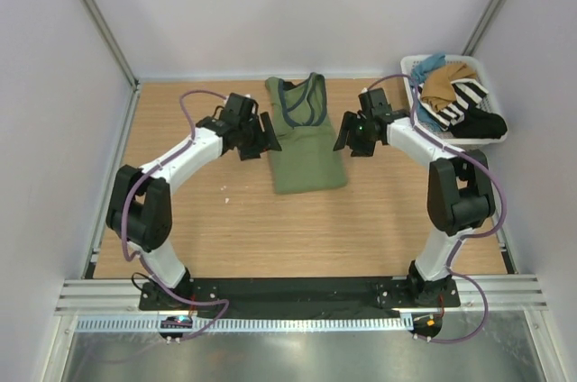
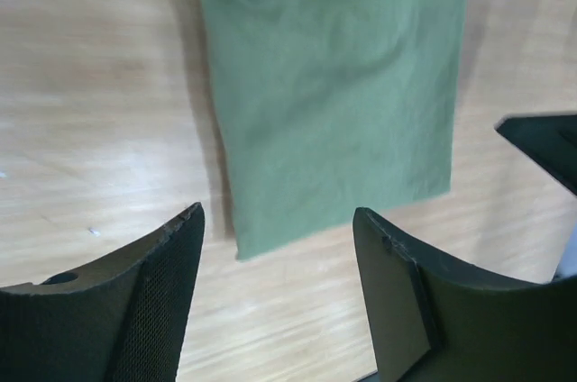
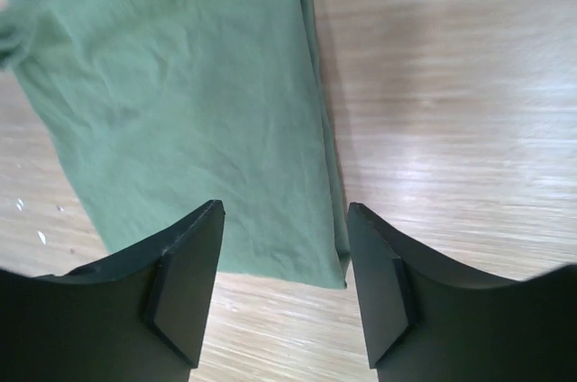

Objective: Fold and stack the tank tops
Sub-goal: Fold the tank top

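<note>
Light comes bright and even from overhead. Ahead of my right end effector [image 3: 285, 211] the wooden surface [image 3: 451, 85] shows pale glare. My left end effector [image 2: 278, 220] looks soft-focused up close; a narrow shadow edges the green tank top [image 2: 334, 94] beyond it.

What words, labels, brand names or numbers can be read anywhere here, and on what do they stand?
None can be read.
The green tank top is plain cloth, with no print or tag showing in any view.
The striped garment in the white basket shows stripes only.
The left arm and right arm show no legible marking; anything on their bases is too small to tell.
</note>
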`<state>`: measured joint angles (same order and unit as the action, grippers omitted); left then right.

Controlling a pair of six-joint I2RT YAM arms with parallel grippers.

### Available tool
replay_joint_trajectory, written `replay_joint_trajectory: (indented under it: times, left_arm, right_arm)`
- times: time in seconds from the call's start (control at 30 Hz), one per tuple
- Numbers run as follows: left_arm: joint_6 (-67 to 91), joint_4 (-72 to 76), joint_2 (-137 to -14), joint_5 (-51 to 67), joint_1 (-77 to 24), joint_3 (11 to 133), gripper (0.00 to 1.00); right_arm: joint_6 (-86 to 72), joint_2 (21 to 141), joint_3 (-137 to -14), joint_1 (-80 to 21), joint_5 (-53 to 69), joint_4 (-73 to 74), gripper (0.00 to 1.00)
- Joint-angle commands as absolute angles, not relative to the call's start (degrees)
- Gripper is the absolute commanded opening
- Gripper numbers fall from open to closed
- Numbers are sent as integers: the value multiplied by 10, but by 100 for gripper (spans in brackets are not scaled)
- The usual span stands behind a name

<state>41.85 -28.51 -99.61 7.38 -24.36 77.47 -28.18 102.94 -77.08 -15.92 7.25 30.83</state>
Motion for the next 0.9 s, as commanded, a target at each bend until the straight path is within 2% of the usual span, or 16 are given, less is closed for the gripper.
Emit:
replay_joint_trajectory:
  times: [0.0,0.17,0.27,0.3,0.37,0.4,0.43,0.47,0.5,0.53,0.63,0.77,0.87]
  left_arm:
    - [435,-237,-991,97,-280,716,67]
    - [446,-218,-1003,100,-313,686,61]
    - [445,-212,-1017,93,-326,684,59]
    - [446,-212,-1021,94,-327,684,57]
    - [447,-207,-1032,105,-328,683,48]
    - [450,-204,-1038,107,-329,682,43]
    - [451,-201,-1040,110,-329,679,32]
    - [453,-199,-1041,110,-329,677,29]
    - [454,-197,-1041,112,-329,674,28]
    - [454,-195,-1042,114,-330,670,28]
    - [458,-201,-1035,107,-330,657,29]
    - [464,-221,-1013,90,-330,631,33]
    - [466,-221,-987,78,-332,607,40]
  right_arm:
    - [-272,1014,-708,-161,137,258,61]
    - [-258,992,-636,-162,170,239,49]
    - [-257,973,-606,-162,170,230,47]
    - [-254,973,-602,-162,170,231,42]
    - [-254,977,-594,-161,174,228,35]
    - [-254,978,-591,-161,175,225,26]
    - [-254,982,-588,-161,175,222,20]
    - [-255,983,-585,-162,172,221,14]
    - [-255,985,-584,-161,172,221,13]
    - [-254,989,-581,-161,172,220,7]
    - [-255,988,-570,-162,171,219,1]
    - [-257,978,-553,-162,176,214,1]
    - [-258,972,-543,-162,175,214,1]
